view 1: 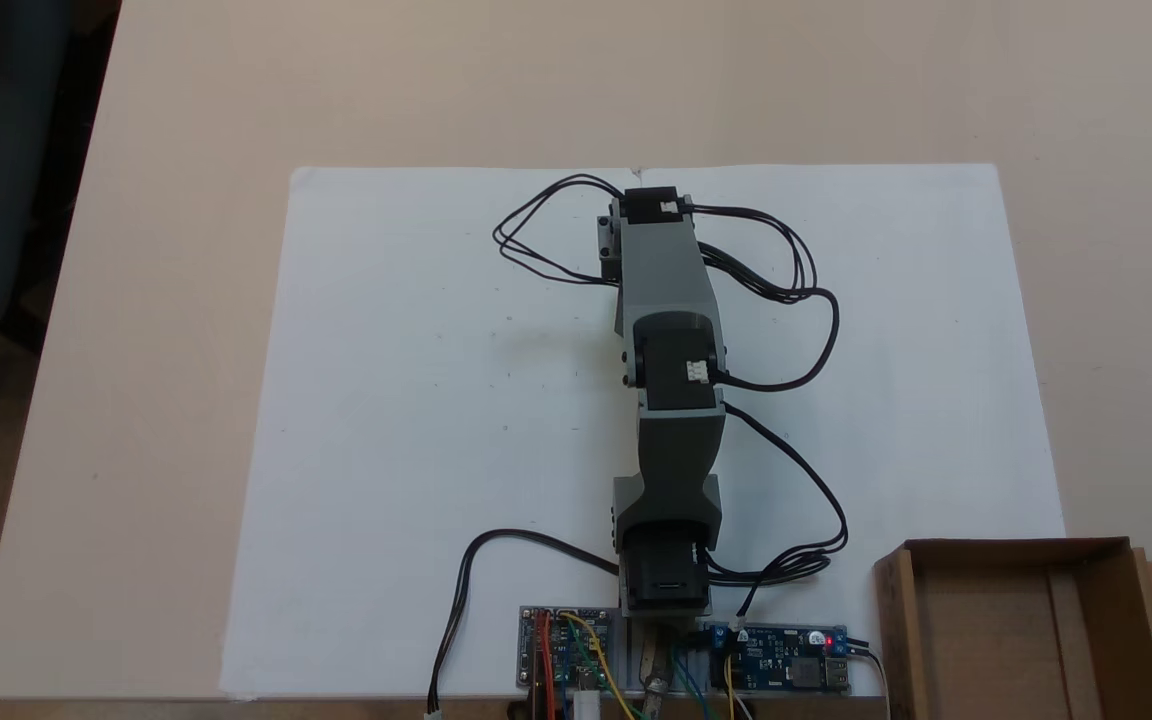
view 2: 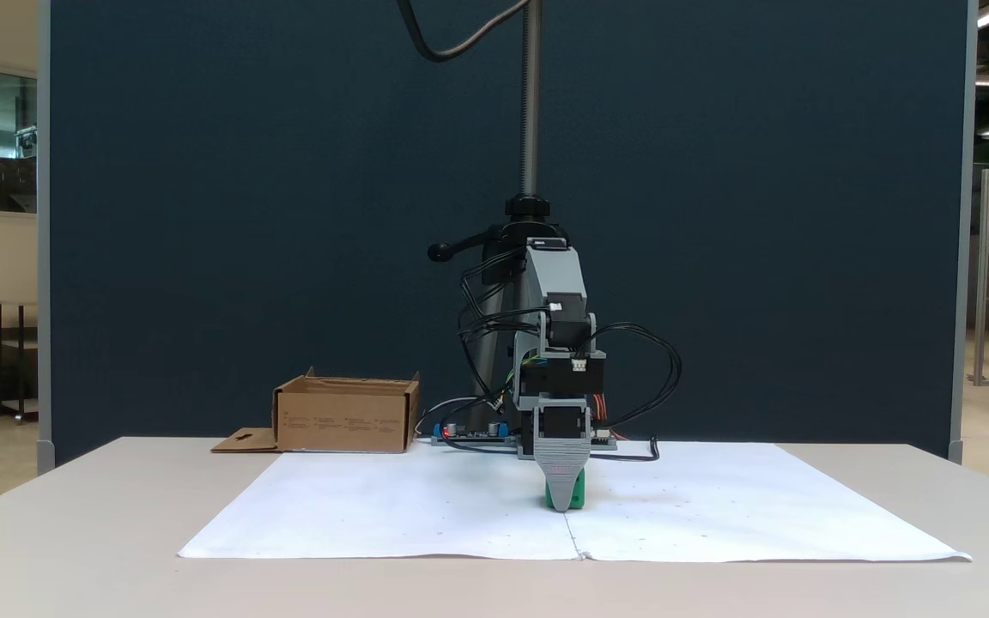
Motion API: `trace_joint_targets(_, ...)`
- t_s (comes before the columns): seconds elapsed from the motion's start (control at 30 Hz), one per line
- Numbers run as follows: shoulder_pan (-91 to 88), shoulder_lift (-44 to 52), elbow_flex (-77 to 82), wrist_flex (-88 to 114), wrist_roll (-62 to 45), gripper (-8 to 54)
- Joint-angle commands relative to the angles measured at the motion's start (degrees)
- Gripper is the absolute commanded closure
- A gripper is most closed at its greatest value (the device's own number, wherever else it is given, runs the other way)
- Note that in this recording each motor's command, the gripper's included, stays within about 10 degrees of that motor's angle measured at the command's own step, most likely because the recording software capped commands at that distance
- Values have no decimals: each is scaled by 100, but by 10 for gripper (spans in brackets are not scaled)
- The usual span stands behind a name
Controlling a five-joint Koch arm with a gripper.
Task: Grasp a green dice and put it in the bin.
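My pincer [view 2: 565,502] reaches down onto the white paper sheet [view 2: 426,506] on the pale tabletop [view 2: 74,549], its grey jaw covering the small bright green dice [view 2: 576,496]; I cannot tell whether it pinches. The brown cardboard bin [view 2: 347,418] sits well apart by the circuit boards [view 1: 781,658], black cables [view 1: 806,300] looping between.
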Motion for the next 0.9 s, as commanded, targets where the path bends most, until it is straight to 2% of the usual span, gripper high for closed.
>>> trace_joint_targets(0.0, -9, 158, -105, -79, 290, 338)
trace_joint_targets(0.2, 958, 1239, -158, -958, 308, 337)
trace_joint_targets(0.43, 2470, 1512, -1046, -1582, 290, 337)
trace_joint_targets(0.53, 3568, 2039, -1503, -1582, 290, 337)
trace_joint_targets(0.87, 6179, 2180, -1960, -1310, 281, 338)
